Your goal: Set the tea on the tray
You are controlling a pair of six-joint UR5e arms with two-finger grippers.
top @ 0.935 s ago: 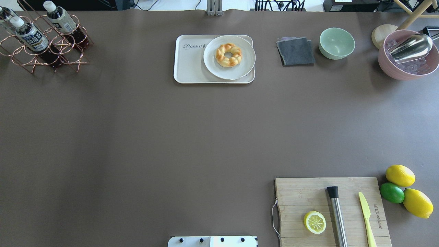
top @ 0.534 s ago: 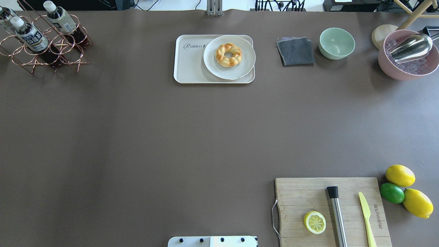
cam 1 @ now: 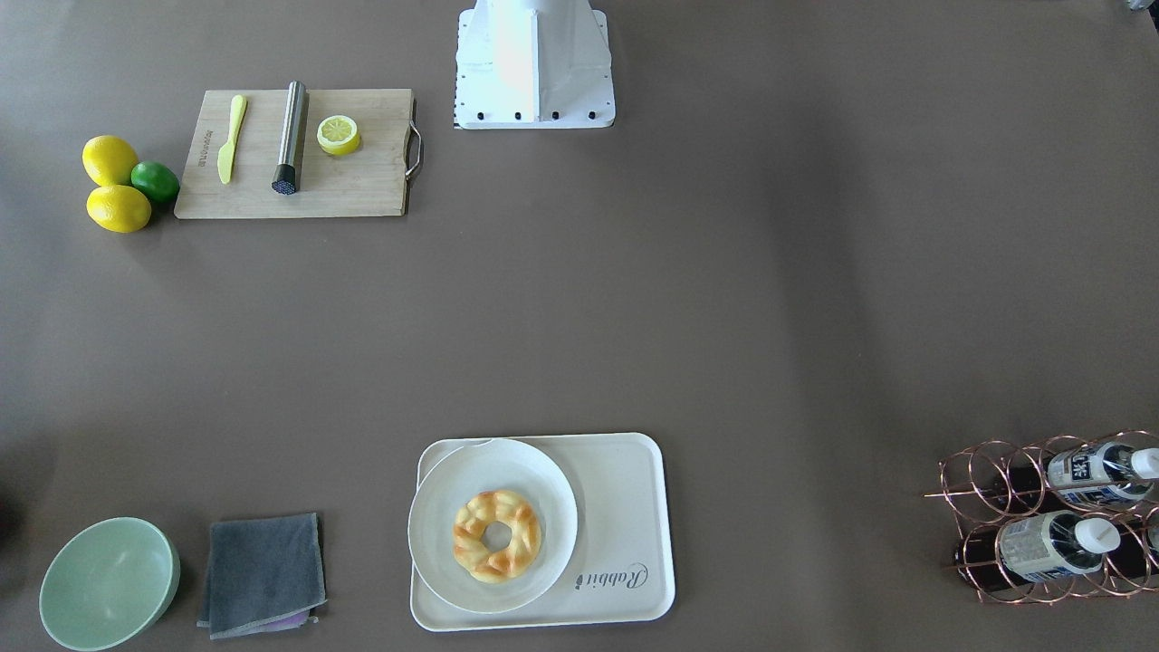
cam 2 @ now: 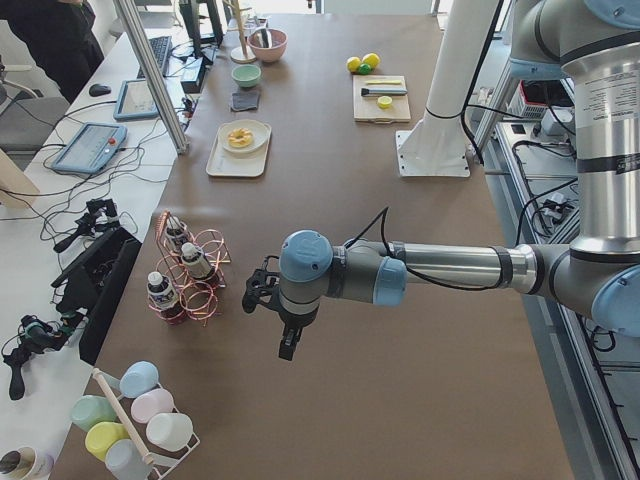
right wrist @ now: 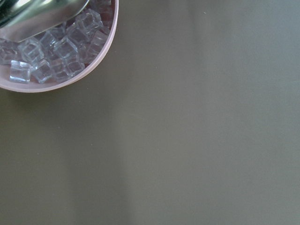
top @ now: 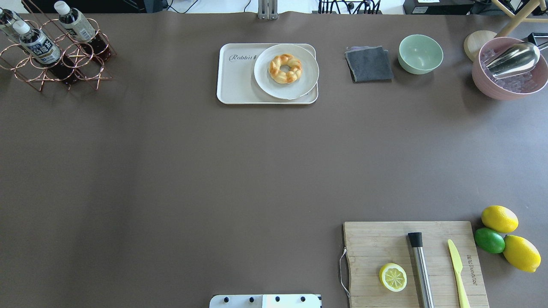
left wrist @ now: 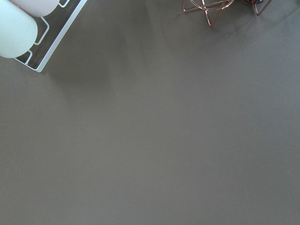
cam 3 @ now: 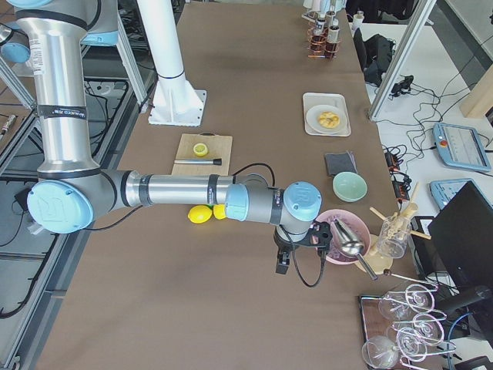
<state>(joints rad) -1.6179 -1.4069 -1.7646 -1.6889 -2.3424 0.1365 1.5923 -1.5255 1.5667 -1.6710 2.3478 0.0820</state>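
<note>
Brown matte covering runs over the whole table (top: pixel 214 171), and you have both arms held low above it, one at each end. Your left hand (cam 2: pixel 255 297) hangs just beside the copper wire rack (cam 2: pixel 205 295), its tips pointing down at the table without touching it. Whether its fingers are apart or together you cannot tell: the side view does not settle it, and neither does the wrist camera.

Three small clear plastic tea bottles (top: pixel 37 45), with dark reddish-brown liquid, white caps and white labels, lie tilted in that rack, close to the left hand. The cream-white rectangular tray (top: pixel 235 81) sits well apart from either hand, between the two along the table's far edge. A round white plate (top: pixel 306 79) covers the tray's half nearer the right hand and carries a braided golden ring pastry (top: pixel 285 68). The grey word "Rabbit" shows on the half nearer the left hand.

Your right hand (cam 3: pixel 327 233) hovers just beside the pink bowl (top: pixel 492 90), which holds clear ice cubes (right wrist: pixel 51 56) and a metal scoop (top: pixel 513 57). Its finger state likewise cannot be told.
</note>
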